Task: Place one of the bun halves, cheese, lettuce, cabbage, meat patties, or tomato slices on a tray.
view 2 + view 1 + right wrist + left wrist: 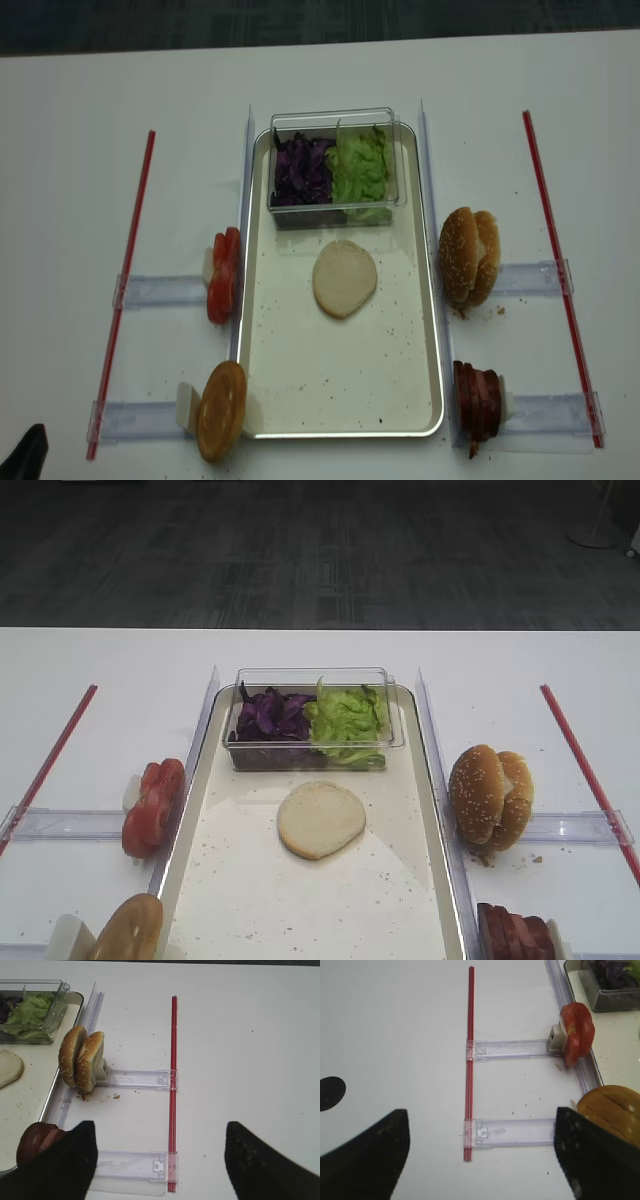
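Observation:
A plain bun half (321,819) lies cut face up in the middle of the cream tray (300,905). Lettuce (347,720) and purple cabbage (268,717) fill a clear tub at the tray's far end. Tomato slices (155,805) stand on edge left of the tray, and meat patties (515,932) stand at its near right. No cheese shows. My left gripper (480,1160) is open over bare table left of the tomato slices (577,1032). The right gripper (160,1160) is open too, over the table right of the meat patties (35,1142). Both are empty.
A sesame bun (490,795) stands on edge right of the tray, and a glossy brown bun half (128,930) at its near left. Clear plastic rails (70,823) and red strips (55,750) lie on both sides of the white table.

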Controlling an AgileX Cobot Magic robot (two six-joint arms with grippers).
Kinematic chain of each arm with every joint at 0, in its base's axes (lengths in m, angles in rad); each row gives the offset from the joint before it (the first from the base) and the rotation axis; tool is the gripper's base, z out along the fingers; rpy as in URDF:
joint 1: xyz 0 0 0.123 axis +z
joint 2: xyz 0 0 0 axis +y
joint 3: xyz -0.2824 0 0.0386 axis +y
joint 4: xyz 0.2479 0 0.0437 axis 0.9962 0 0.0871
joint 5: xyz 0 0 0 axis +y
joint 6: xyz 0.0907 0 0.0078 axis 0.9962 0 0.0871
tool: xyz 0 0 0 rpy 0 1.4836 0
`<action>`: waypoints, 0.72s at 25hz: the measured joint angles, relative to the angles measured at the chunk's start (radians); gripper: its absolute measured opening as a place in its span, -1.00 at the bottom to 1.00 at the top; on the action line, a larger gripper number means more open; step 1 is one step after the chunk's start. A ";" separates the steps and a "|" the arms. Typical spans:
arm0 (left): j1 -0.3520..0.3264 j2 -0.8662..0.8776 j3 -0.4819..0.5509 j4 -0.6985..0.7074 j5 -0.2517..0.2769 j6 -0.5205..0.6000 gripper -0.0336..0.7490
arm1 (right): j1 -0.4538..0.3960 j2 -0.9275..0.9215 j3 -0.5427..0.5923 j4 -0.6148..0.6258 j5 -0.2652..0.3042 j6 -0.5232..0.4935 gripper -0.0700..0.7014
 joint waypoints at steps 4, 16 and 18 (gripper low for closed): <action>0.000 0.000 0.000 0.000 0.000 0.000 0.48 | 0.000 0.000 0.000 0.000 0.000 0.000 0.61; 0.000 0.000 0.000 0.000 0.000 0.000 0.48 | 0.000 0.000 0.000 0.000 0.000 0.000 0.61; 0.000 0.000 0.000 0.000 0.000 0.000 0.48 | 0.000 0.000 0.000 0.000 0.000 0.000 0.61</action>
